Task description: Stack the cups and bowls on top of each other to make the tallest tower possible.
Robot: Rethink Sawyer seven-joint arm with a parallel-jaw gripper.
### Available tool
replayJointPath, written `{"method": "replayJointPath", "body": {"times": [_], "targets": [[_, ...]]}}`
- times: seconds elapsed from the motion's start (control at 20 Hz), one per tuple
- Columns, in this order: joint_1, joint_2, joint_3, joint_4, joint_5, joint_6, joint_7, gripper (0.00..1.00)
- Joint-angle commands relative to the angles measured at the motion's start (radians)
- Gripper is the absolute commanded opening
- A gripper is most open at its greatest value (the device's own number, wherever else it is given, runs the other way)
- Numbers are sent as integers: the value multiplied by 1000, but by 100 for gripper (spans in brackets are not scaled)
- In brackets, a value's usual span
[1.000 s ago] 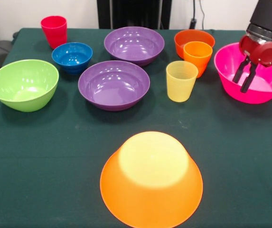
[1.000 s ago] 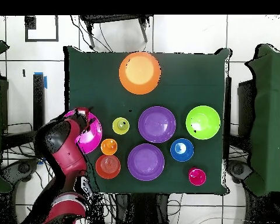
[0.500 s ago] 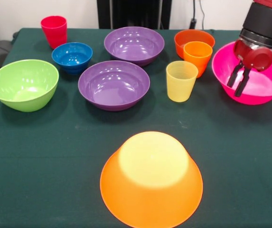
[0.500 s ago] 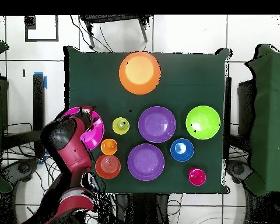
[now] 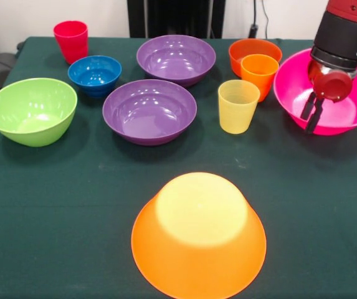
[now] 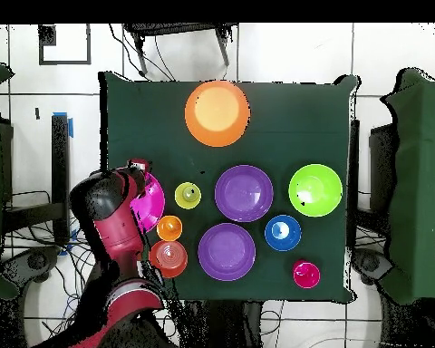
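Observation:
My gripper (image 5: 311,113) is at the right of the front view, shut on the near rim of the large pink bowl (image 5: 290,87), which sits tilted beside the orange-yellow cup (image 5: 259,73). The large orange bowl (image 5: 199,240) lies upside down at the near edge. The translucent yellow cup (image 5: 238,106) stands by two purple bowls (image 5: 149,111) (image 5: 176,58). A small red-orange bowl (image 5: 253,48) sits behind the orange-yellow cup. Lime green bowl (image 5: 32,110), blue bowl (image 5: 95,73) and red cup (image 5: 71,40) are at the left. From overhead my arm (image 6: 108,213) covers part of the pink bowl (image 6: 150,201).
A dark green cloth (image 5: 72,199) covers the table. A stretch of bare cloth separates the upturned orange bowl (image 6: 217,112) from the row of other bowls. The pink bowl overhangs the table's right edge in the front view.
My gripper has shifted left in the front view with the pink bowl, drawing it closer to the orange-yellow cup. The other bowls and cups have not moved.

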Motion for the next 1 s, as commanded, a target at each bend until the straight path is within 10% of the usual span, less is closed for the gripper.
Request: {"method": "replayJointPath", "body": {"times": [0.05,0.6,0.65,1.0], "targets": [[-59,-3,201,51,145,93,-43,100],[-178,-65,435,135,375,-98,-271,100],[-188,-62,456,133,388,-135,-296,0],[-227,-59,553,122,495,-268,-392,0]]}}
